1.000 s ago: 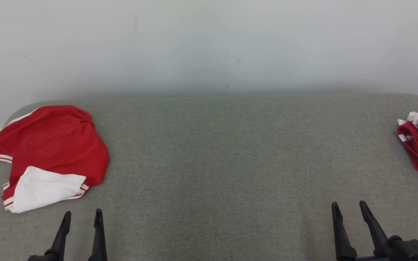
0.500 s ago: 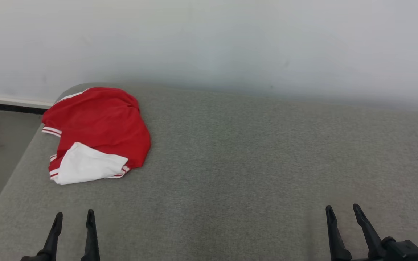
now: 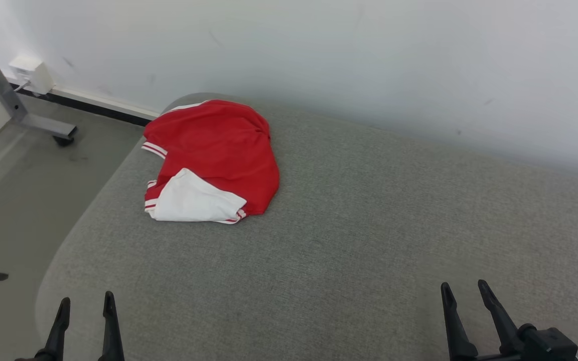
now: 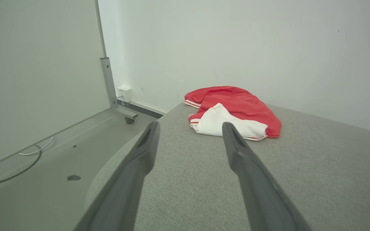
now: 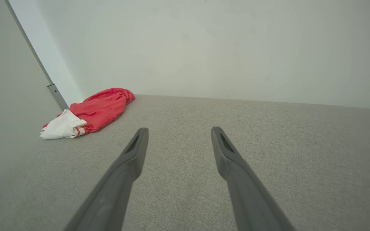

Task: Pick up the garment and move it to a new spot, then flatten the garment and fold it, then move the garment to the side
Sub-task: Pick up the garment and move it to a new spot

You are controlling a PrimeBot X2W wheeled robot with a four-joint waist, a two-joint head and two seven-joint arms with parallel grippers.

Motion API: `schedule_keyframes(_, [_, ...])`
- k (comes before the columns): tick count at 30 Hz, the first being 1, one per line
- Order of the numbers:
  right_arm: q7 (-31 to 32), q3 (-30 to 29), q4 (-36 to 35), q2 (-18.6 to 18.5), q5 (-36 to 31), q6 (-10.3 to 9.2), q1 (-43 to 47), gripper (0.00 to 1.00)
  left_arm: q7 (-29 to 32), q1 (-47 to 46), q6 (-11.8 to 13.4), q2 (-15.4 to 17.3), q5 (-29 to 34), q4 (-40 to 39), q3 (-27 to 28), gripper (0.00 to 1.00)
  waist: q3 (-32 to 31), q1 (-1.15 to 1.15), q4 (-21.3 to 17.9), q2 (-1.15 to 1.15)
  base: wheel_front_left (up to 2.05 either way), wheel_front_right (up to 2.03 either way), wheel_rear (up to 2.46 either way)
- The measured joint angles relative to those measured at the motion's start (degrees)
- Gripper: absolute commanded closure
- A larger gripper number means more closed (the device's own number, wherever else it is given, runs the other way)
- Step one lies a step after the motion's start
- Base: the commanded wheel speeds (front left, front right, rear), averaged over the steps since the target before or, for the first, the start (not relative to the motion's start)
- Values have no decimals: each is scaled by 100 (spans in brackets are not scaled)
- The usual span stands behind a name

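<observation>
Looking further left than a second ago, with the garment point(image 3: 213, 150) itself not moved: bunched up at the far left corner of the grey surface point(image 3: 344, 240). Holding left gripper point(image 3: 86, 298) and right gripper point(image 3: 463, 284) wide open, empty, near the front edge. Likely time to reach for it.

Our left gripper point(image 4: 190, 124) stood with fingers spread wide, holding nothing. Ahead of its tips we saw the crumpled red-and-white garment point(image 4: 239, 107) on the grey padded surface point(image 4: 316, 179). Left of the claw stood a metal post point(image 4: 108, 80), with a floor cable point(image 4: 39, 149) nearby.
</observation>
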Motion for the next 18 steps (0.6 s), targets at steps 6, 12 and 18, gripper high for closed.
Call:
schedule_keyframes(6, [0,38,41,4,1,-1,-19,0,0,25,15,3,-4,24,1,0,-7,0,341,0,0,0,0])
schedule_keyframes(12, [-2,52,78,9,3,0,-24,0,0,27,23,13,-13,38,15,0,-10,0,475,0,0,0,0])
schedule_keyframes(18, [-9,71,108,13,10,0,-24,0,0,27,44,51,-47,40,56,0,-6,0,462,0,0,0,0])
